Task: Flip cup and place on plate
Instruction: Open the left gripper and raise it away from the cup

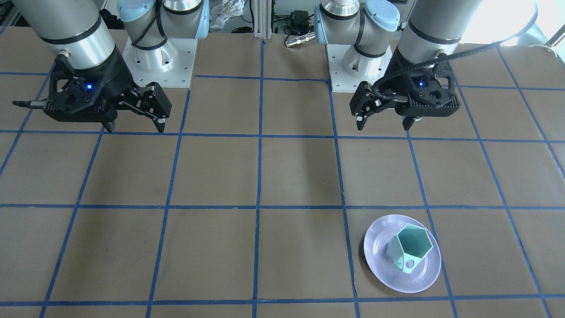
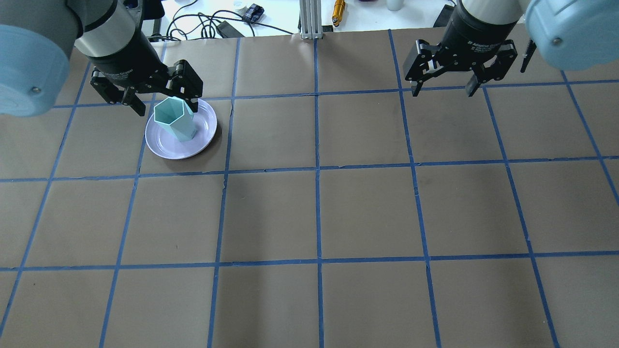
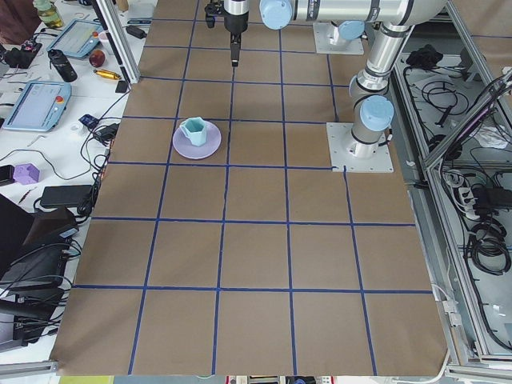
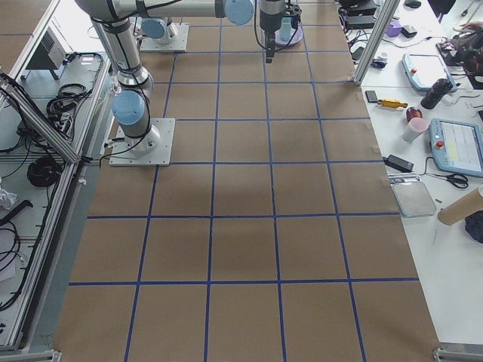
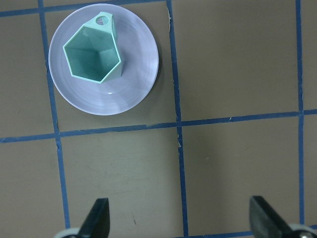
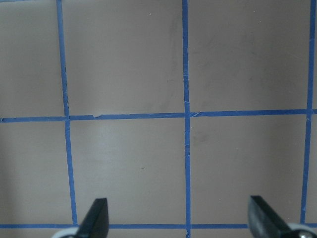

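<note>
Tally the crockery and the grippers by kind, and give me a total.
cup: 1
plate: 1
grippers: 2, the left gripper and the right gripper, both open
total: 4

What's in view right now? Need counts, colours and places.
cup: 1, pale mint-green with a teal inside, standing mouth-up on the plate
plate: 1, pale lavender-white, on the table on the robot's left side
table: 1, brown with a blue tape grid
tablets: 2, blue-edged, on the white bench beside the table
cables: several, black, on the bench past the table's far edge
left gripper: 1, black, open, empty, raised clear of the cup
right gripper: 1, black, open, empty, over bare table
</note>
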You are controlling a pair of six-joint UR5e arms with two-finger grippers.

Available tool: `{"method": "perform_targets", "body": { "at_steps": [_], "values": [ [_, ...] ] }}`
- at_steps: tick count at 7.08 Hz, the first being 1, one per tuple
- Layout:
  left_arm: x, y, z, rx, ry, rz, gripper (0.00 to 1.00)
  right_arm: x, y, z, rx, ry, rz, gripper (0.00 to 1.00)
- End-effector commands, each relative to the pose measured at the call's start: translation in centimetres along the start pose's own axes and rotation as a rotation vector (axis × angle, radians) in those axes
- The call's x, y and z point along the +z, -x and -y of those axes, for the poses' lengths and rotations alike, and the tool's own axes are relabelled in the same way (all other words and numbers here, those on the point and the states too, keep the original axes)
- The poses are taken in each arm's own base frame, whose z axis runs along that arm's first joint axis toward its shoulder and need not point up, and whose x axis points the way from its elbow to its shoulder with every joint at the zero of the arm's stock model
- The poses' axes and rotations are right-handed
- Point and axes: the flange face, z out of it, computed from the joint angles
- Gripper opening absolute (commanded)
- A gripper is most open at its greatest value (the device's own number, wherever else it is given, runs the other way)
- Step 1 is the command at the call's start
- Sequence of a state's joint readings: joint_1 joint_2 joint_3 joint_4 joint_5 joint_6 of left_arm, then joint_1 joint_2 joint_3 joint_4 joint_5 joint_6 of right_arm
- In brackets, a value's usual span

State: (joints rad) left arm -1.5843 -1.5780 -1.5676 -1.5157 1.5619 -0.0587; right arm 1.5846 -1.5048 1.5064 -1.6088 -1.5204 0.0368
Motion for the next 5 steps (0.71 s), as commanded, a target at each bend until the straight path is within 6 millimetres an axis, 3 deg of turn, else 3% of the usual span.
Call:
{"method": "perform_targets", "body": {
  "at_steps": [1,5],
  "values": [
    [-0.67,-0.81,-1.74,-0.029,0.045,0.003,1.0,0.0,-0.01,0.0,0.0,0.0,-0.001,1.0],
    [-1.17,-0.75,-2.38,-0.027,0.051,0.005,1.0,0.0,-0.01,0.0,-0.002,0.0,-0.001,1.0]
  ]
}}
